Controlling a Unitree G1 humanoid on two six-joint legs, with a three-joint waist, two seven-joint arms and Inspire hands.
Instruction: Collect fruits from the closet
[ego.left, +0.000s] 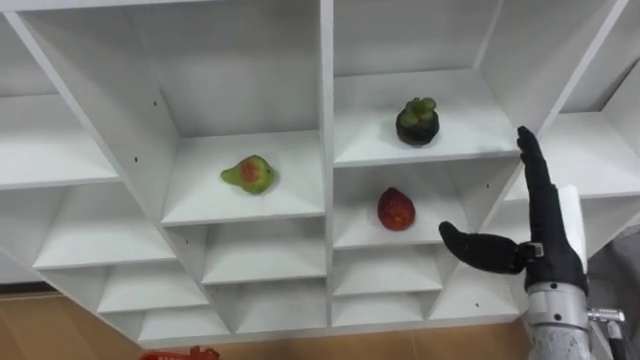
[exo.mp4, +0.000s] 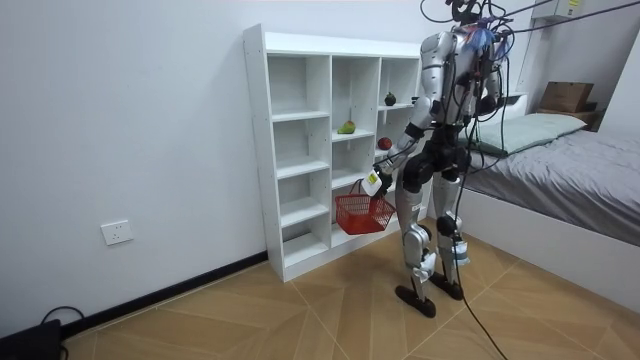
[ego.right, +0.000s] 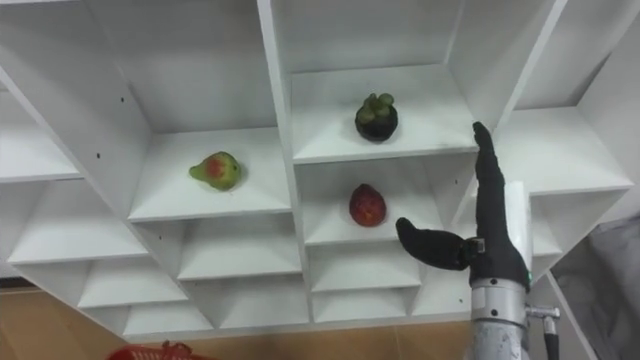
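Right hand (ego.left: 548, 245) is closest to me, raised at lower right in front of the closet (ego.left: 325, 100). Fingers straight and pointing up, thumb spread out toward the left. Nothing in it. It touches no fruit.

All three fruits are on the shelves:
- Mangosteen (ego.left: 417, 121), dark with a green cap, in the right-hand compartment, upper shelf, about level with my fingertips.
- Red fruit (ego.left: 396, 209) on the shelf directly below the mangosteen. It sits near my thumb, a little up and to its left, with a gap between them.
- Pear (ego.left: 250, 175), green with a red blush, lying on its side in the next compartment to the left, across the upright divider.

Red basket (exo.mp4: 362, 214) hangs off the floor (exo.mp4: 300, 310) from my left hand (exo.mp4: 373, 183), low in front of the closet. The fingers are hooked round its handle. From the head cameras I see only a sliver of its red rim at the bottom edge, and I can't see what is inside.

Room view: I'm standing upright, facing the closet at close range. A bed (exo.mp4: 570, 150) is beside me at the room view's right.
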